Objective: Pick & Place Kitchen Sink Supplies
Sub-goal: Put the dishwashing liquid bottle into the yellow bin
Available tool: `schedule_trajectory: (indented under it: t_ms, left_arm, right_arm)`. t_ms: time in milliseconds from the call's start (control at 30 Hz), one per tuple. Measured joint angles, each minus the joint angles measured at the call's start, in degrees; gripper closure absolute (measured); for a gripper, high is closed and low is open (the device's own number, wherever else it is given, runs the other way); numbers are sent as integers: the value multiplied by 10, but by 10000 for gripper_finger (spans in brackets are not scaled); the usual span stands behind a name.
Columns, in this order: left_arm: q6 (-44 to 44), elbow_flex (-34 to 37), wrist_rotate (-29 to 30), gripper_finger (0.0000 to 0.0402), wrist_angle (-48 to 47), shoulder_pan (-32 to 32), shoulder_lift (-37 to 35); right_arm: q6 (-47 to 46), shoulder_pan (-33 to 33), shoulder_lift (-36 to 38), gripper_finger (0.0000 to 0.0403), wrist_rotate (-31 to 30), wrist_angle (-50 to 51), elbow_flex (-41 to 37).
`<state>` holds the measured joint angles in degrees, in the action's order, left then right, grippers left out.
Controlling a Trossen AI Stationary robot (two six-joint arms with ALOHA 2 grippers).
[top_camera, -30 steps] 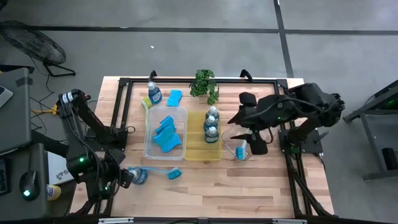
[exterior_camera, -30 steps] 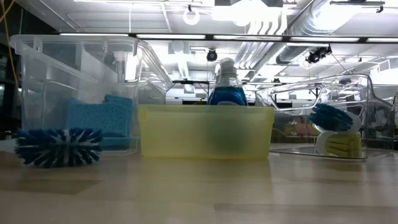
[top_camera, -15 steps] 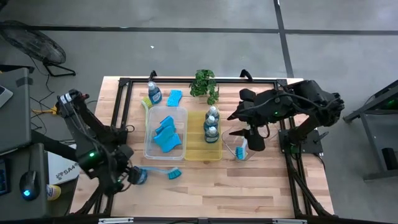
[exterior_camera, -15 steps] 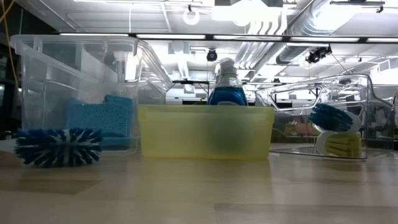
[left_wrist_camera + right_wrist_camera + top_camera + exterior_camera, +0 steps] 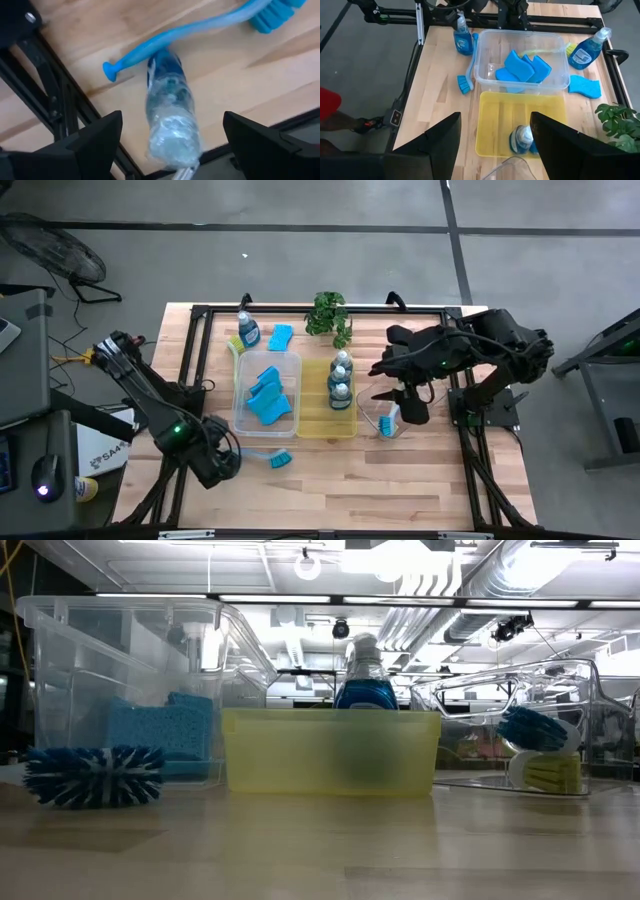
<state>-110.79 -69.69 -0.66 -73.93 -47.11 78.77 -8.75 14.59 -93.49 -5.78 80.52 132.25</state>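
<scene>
The left gripper (image 5: 222, 463) hangs low over the near left corner of the wooden table (image 5: 400, 480). Its two dark fingers (image 5: 95, 137) are spread wide, and between them, not touched by either, stands a soap bottle (image 5: 170, 125) upright on the wood. The bottle rests against the handle end of a blue dish brush (image 5: 200, 32), whose bristled head (image 5: 280, 462) points toward the middle of the table, just in front of the clear tray (image 5: 240, 425).

That clear tray holds several wavy blue sponges (image 5: 268, 395). Just beside it on the right stands the yellow tray (image 5: 315, 425) with three upright soap bottles (image 5: 340, 385) in it. Right of the yellow tray, a second clear tray (image 5: 368, 418) has another brush in it, its blue head (image 5: 388, 420) showing.

Near the far edge, left of the potted plant (image 5: 328, 315), stand one more soap bottle (image 5: 247, 330), a yellow-green brush (image 5: 236, 345) and a loose blue sponge (image 5: 281, 336).

The right gripper (image 5: 408, 402) hovers over the second clear tray, its fingers (image 5: 427, 150) partly apart with nothing visible between them. From that wrist camera, a bit of red clothing (image 5: 329, 107) shows on the floor beside the table.
</scene>
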Motion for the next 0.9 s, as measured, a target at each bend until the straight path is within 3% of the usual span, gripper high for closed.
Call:
schedule_trajectory:
  t_ms: [267,900]
  left_arm:
    - [-9,0,-39,60,13,-1,28]
    - [-50,0,-30,60,23,-1,83]
  right_arm:
    - [17,0,0,171,2,20,0]
    - [76,1,0,171,50,42,0]
